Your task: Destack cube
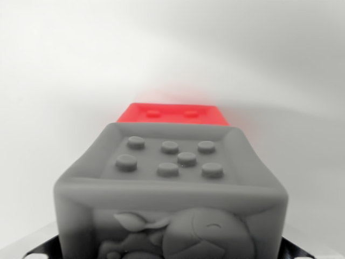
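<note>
A grey cube [170, 183] fills the lower half of the wrist view, very close to the camera. Its top face has several round studs and its front face carries a raised animal figure. Black finger parts show at the bottom left [46, 249] and bottom right [294, 249], pressed against the cube's two sides, so my gripper [170, 254] is shut on it. Behind the grey cube and farther from the camera lies a red cube [171, 113]; only its studded top shows, and its lower part is hidden by the grey cube.
A plain white surface [48, 97] surrounds both cubes, with a soft shadow band across the upper right.
</note>
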Robot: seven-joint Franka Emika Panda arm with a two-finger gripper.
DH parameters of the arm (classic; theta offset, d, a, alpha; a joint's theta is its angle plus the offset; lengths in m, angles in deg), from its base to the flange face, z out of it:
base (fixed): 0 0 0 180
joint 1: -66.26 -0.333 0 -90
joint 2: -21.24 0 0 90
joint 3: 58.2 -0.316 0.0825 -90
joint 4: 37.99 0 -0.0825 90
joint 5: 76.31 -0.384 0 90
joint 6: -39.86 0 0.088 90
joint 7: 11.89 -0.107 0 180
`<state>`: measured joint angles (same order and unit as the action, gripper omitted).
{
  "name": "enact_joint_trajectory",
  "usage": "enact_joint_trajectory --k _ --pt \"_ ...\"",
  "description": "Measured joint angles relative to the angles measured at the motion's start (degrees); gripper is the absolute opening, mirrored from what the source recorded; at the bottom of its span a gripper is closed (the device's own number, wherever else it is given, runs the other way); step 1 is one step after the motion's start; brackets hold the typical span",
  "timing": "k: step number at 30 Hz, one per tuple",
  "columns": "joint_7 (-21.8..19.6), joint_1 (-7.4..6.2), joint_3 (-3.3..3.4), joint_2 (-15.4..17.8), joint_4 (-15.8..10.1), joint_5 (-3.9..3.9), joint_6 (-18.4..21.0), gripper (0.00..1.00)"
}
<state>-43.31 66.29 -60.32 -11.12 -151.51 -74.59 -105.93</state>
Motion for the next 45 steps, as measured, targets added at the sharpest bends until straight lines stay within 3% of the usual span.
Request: enact_joint_trajectory --k 23,45 --pt "0.21 0.07 -0.06 6.50 -0.71 -0.02 5.40 0.00" --pt "4.23 3.11 -0.01 9.81 -6.86 -0.11 3.15 0.00"
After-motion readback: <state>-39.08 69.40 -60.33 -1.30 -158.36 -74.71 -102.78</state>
